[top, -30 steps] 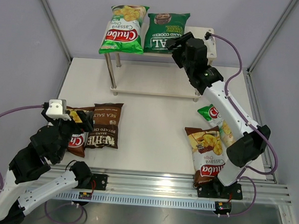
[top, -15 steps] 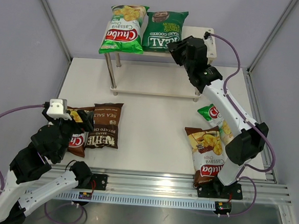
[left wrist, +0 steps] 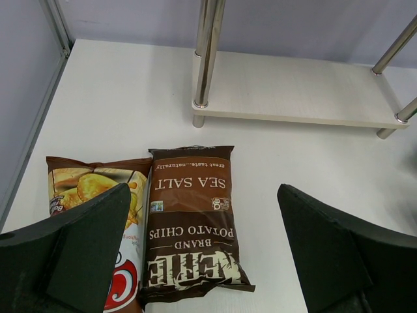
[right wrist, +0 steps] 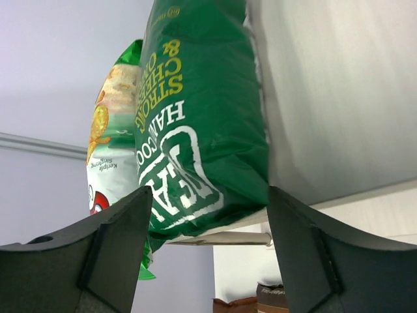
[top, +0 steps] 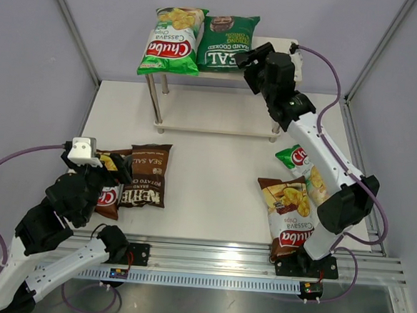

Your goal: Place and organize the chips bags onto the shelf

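On shelf: light-green Chuba bag, REAL bag
Right gripper: jaws apart beside REAL bag
Left gripper: released, over Kettle bag

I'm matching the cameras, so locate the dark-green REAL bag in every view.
Top external: dark-green REAL bag upper middle, lying on top of the shelf.
Left wrist: not in it.
Right wrist: the bag fills the centre.
Shared landmark: the shelf's pale boards, seen in all three.
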{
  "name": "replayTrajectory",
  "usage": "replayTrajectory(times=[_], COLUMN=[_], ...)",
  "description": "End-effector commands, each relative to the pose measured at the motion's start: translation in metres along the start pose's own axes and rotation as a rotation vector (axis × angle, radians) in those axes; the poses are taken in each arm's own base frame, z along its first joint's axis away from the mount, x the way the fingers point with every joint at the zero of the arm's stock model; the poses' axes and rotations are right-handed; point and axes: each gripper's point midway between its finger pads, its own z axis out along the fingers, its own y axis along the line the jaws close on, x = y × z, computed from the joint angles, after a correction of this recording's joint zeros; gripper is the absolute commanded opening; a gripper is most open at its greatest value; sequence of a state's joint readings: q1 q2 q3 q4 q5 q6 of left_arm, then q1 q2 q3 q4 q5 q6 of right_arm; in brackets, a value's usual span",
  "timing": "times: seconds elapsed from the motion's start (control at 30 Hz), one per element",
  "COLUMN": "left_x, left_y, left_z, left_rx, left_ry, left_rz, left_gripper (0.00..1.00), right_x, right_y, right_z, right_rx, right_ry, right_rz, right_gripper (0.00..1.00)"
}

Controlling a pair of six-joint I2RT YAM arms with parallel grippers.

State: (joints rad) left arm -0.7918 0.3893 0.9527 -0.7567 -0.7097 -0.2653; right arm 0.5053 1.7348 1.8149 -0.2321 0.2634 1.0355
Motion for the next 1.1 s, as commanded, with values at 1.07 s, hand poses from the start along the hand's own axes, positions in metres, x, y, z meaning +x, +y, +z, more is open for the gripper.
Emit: replayTrajectory(times=[1.07], left_x=[0.082], left_y=[-0.222], left_z=[0.064], left_rx=[0.596], left_ry=[0.430], left_rz=[-0.458], left_gripper=[0.99], right_x=[-0.101], right_y=[-0.276], right_z=[-0.199], right_rx=[0.615], right_ry=[-0.098], right_rz=[-0.416], right_gripper=[1.00])
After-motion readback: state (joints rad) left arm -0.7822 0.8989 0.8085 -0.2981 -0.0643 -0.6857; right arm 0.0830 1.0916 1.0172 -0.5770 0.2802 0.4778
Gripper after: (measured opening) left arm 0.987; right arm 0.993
